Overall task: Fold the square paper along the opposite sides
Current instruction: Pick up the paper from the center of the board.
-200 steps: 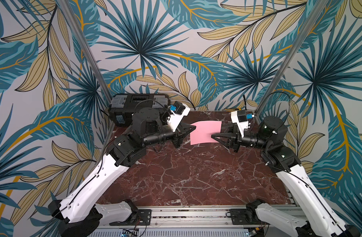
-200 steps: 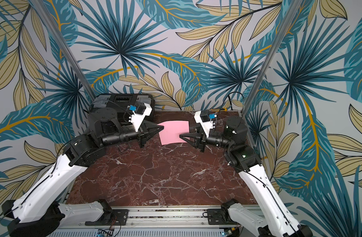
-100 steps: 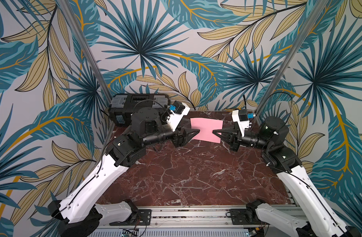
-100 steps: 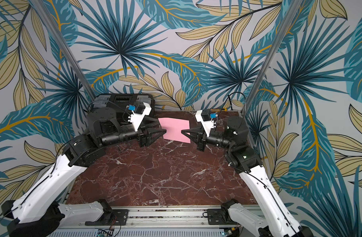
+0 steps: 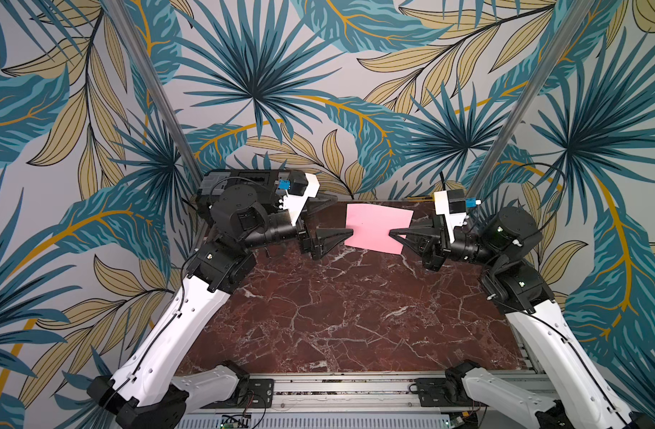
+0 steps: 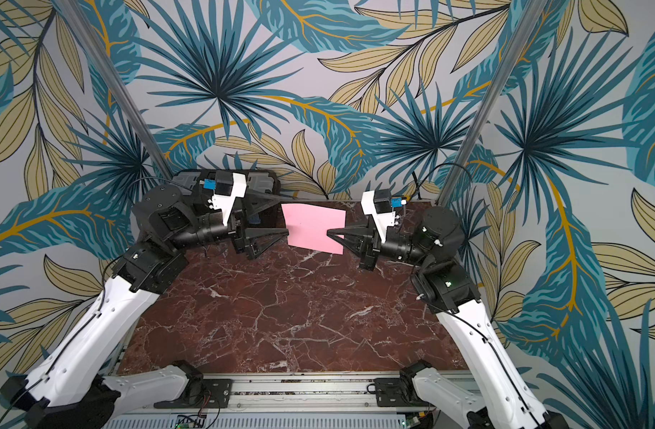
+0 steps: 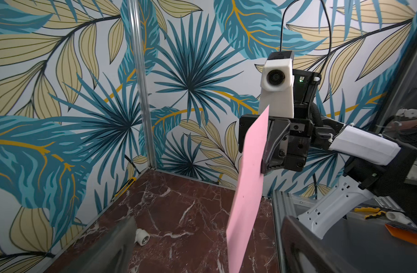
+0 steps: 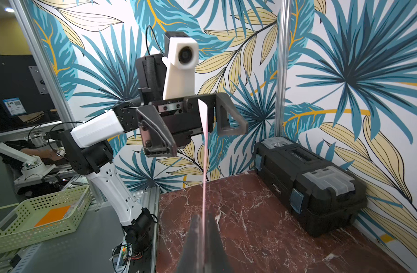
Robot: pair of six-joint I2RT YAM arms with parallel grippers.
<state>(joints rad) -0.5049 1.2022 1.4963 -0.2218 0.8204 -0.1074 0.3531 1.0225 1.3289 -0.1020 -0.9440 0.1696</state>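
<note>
Right gripper (image 5: 394, 233): jaws together, clamped on the right edge of the square paper (image 5: 378, 226). Left gripper (image 5: 344, 215): jaws fully apart, one finger on each side of the sheet's left edge, neither touching it. The square paper is unfolded and stands nearly upright, lifted off the table (image 5: 337, 315) at far centre between the two grippers. The right wrist view shows the square paper (image 8: 204, 165) edge-on. A black toolbox (image 8: 309, 179) sits in the far left corner. A small white pipe elbow (image 7: 141, 240) lies on the table.
</note>
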